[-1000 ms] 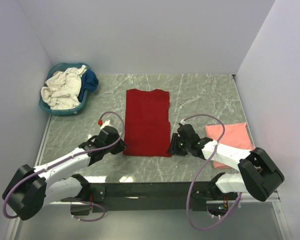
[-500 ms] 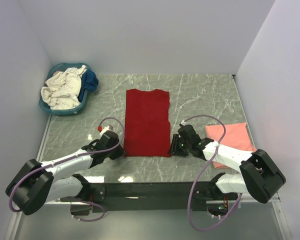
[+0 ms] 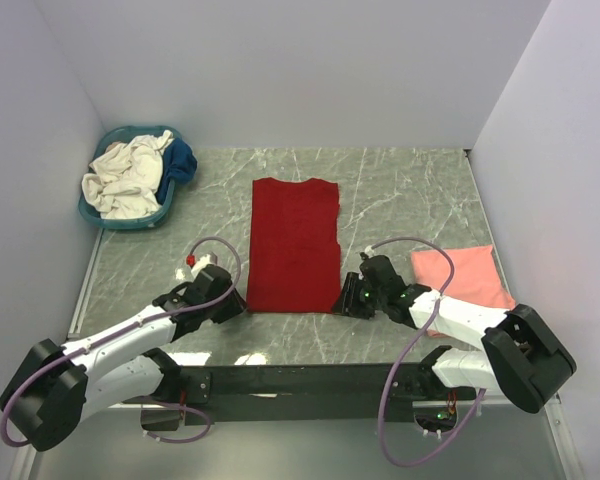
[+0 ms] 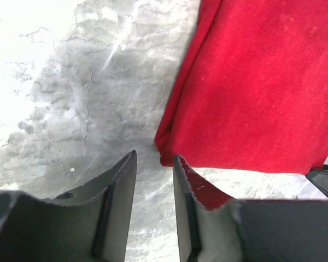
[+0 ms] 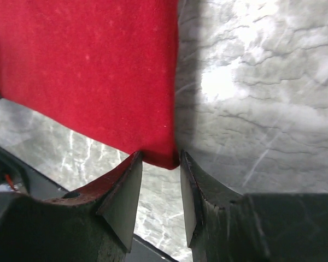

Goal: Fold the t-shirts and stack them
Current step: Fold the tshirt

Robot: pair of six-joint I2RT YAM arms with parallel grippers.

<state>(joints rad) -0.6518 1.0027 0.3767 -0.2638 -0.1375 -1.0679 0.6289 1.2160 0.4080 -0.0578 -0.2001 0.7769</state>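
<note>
The left gripper [image 4: 154, 158] and right gripper [image 5: 160, 155] sit narrowly parted at the near corners of the red shirt [image 3: 295, 245]. Neither clamps it.

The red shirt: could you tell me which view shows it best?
Top external shows the whole red shirt, flat. Left wrist shows only its near part; right wrist, the same.

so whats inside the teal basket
A crumpled cream-white shirt fills most of the teal basket, with dark blue cloth bunched at its right side. Anything beneath them is covered, so it cannot be seen.
</note>
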